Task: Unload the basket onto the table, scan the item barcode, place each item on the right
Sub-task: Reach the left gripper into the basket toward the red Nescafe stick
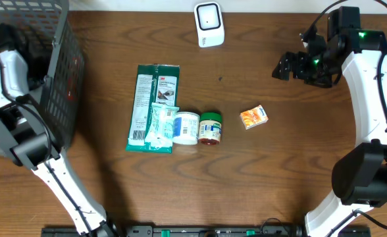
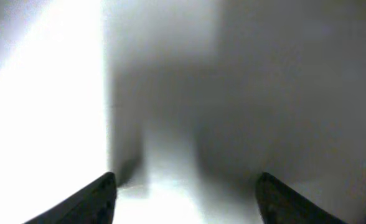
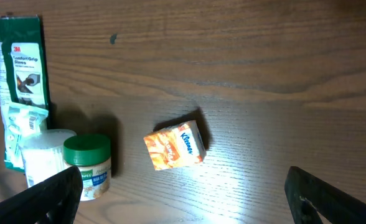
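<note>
A white barcode scanner (image 1: 208, 24) stands at the table's far edge. Mid-table lie a green 3M package (image 1: 153, 99), a small green-and-white packet (image 1: 159, 125), a white jar (image 1: 185, 128), a green-lidded jar (image 1: 210, 128) and an orange Kleenex pack (image 1: 253, 117). My right gripper (image 1: 280, 68) hovers open to the right of the scanner; in its wrist view the Kleenex pack (image 3: 175, 145) lies on the table beyond my empty right gripper (image 3: 183, 177). My left arm (image 1: 9, 72) reaches into the basket. My left gripper (image 2: 186, 180) has its jaws apart against a blurred pale surface; I cannot tell what it is.
A grey plastic basket (image 1: 58, 72) fills the left edge of the table and hides the left gripper from overhead. The wooden table (image 1: 299, 164) is bare in front and to the right of the items.
</note>
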`<state>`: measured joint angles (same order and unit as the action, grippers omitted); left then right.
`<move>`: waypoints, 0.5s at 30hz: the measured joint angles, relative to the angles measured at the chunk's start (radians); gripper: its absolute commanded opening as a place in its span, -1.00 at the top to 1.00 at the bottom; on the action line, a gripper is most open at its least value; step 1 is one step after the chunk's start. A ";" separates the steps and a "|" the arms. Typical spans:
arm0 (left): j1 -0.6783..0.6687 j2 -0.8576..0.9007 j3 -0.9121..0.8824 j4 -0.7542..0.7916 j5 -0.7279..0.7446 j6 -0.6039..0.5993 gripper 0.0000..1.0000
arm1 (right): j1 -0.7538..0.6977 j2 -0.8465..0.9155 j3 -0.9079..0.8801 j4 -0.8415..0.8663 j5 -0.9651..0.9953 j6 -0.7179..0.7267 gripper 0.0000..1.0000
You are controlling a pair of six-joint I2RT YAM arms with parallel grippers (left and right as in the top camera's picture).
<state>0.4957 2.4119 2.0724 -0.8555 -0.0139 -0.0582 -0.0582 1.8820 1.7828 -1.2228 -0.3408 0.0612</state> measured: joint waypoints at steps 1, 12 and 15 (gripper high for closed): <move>0.010 -0.005 -0.004 -0.002 -0.005 -0.004 -0.57 | 0.000 0.000 0.000 0.000 0.000 0.000 -0.99; 0.072 -0.148 -0.059 -0.229 0.303 0.114 -0.89 | 0.000 0.000 0.000 -0.018 0.000 0.000 -0.99; 0.064 -0.216 -0.058 -0.282 0.397 0.189 -0.89 | 0.000 0.000 0.000 -0.027 0.000 0.000 -0.98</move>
<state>0.5594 2.1956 2.0140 -1.1378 0.3832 0.1310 -0.0582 1.8820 1.7828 -1.2499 -0.3408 0.0612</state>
